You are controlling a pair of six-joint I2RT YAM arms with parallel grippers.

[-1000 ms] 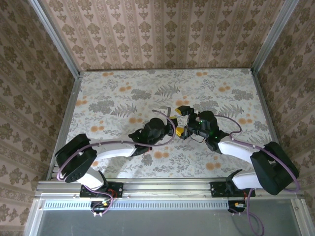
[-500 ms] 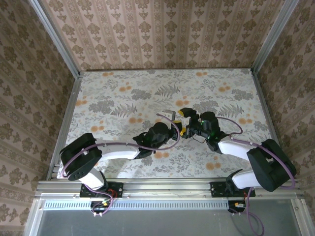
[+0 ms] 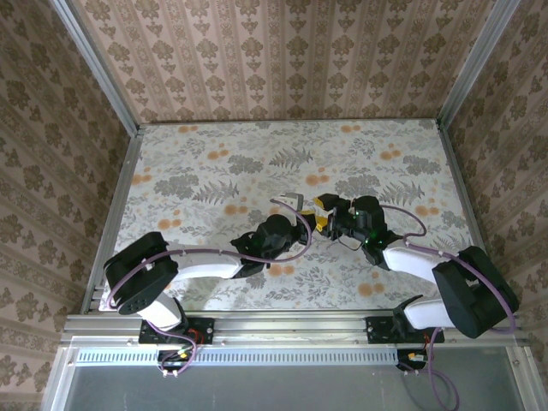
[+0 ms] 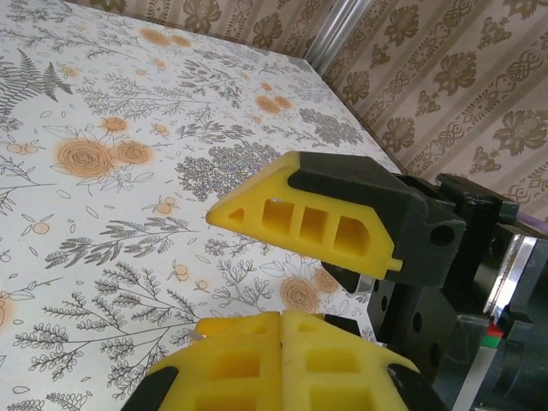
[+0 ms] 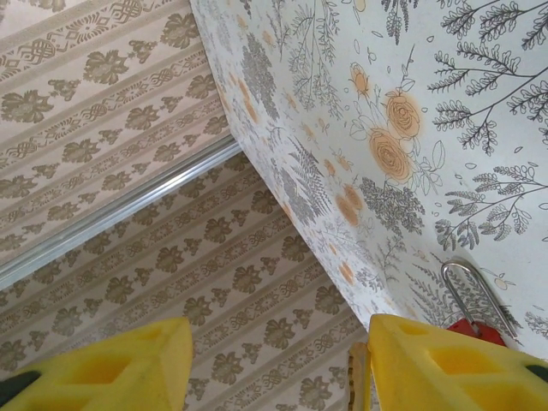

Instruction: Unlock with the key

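Pads [image 4: 244, 364] of left gripper [image 4: 281, 332] pressed together at bottom centre; we can't tell what they pinch. Right gripper [image 5: 274, 342] fingers spread along the bottom edge. Red-tabbed silver loop [image 5: 473, 327] lower right, just above the finger in that corner.

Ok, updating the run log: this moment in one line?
left gripper shut | right gripper open | silver metal loop on red body by its finger

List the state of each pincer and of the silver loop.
Left pincer: shut, fingers pressed together.
Right pincer: open, a brass-coloured, key-like piece between its fingers.
Silver loop: joined to a red piece, beside the right pincer's finger; locked or not, cannot tell.
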